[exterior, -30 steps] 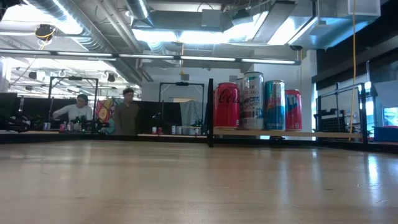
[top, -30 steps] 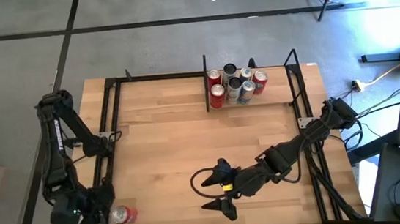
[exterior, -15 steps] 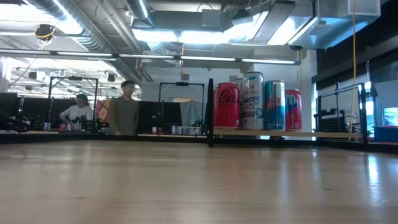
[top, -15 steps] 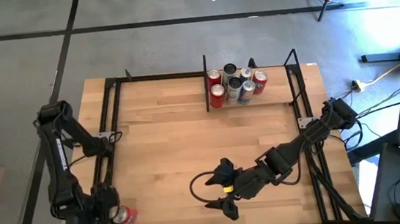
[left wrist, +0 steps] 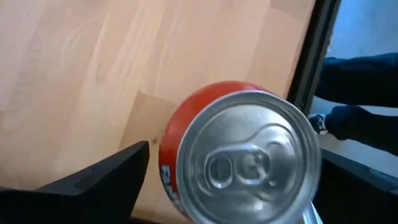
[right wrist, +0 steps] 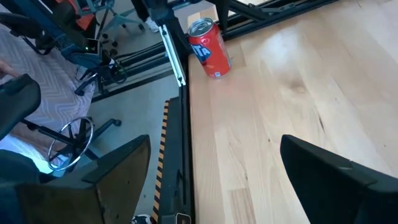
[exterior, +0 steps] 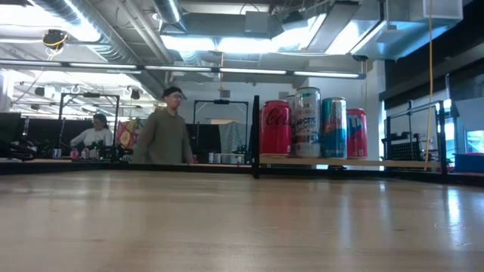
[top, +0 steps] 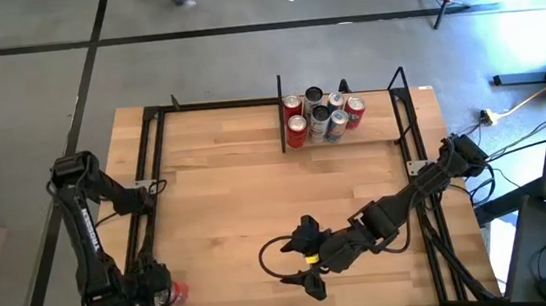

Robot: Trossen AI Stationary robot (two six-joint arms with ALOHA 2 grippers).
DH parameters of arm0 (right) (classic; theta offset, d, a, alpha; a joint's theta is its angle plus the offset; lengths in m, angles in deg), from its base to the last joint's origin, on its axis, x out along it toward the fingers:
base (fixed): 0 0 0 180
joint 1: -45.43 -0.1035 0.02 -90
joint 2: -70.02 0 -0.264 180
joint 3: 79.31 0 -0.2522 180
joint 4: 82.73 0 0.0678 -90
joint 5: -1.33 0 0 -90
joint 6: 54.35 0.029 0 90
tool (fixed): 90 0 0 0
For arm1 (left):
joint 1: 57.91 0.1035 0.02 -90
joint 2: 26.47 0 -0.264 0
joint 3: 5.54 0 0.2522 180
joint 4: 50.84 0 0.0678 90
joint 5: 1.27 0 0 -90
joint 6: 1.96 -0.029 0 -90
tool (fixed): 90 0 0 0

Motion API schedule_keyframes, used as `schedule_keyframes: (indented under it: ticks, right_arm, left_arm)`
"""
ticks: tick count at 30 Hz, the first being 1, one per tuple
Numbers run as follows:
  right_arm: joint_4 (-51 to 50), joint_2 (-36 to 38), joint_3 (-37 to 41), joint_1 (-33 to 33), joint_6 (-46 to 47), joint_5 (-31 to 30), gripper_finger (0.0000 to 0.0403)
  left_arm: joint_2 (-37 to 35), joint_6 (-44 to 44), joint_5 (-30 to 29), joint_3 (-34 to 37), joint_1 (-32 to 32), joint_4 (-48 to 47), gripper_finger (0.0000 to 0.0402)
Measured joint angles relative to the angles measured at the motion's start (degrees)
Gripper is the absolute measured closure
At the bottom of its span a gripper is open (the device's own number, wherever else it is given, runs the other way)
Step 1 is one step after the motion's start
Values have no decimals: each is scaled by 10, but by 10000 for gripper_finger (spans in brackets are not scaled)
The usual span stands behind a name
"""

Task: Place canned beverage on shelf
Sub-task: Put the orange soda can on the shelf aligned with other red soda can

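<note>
A red can (left wrist: pixel 239 168) stands upright on its base at the table's near left corner, also seen as the red can (right wrist: pixel 208 45) and the red can (top: pixel 175 293). My left gripper (left wrist: pixel 235 155) hangs open right over it, one finger on each side of the can, pointing steeply down; no touch shows. The shelf (top: pixel 347 138) is at the table's far edge, with several cans (exterior: pixel 311 122) standing on its wooden floor. My right gripper (top: pixel 299 261) hovers open over the table's near middle, holding nothing.
Black frame rails (top: pixel 149 170) run along the table's left, far and right edges. The shelf's upright side panel (top: pixel 281 112) stands left of the cans. Bare wood (top: pixel 237 197) lies between the red can and the shelf. People show in the room behind the table (exterior: pixel 162 136).
My left gripper has come down and slightly to the right, tipping more steeply downward, until its open fingers stand around the red can. The can has not moved. My right gripper stays where it was, open.
</note>
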Motion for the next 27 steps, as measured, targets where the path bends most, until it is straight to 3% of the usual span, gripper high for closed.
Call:
schedule_keyframes:
  ticks: [4,10,15,19,27]
  right_arm:
    - [5,0,0,4,1,3,56]
    - [0,0,0,4,-18,-1,56]
    - [-8,0,0,4,-39,-14,56]
    - [-27,0,0,3,-47,-29,56]
    - [-69,0,0,3,-46,-41,56]
  left_arm:
    - [6,1,2,0,17,2,43]
    - [-5,-17,13,0,47,22,127]
    - [-42,-48,5,0,74,33,129]
    - [-46,-126,2,0,134,34,129]
    - [-41,-372,18,0,321,114,129]
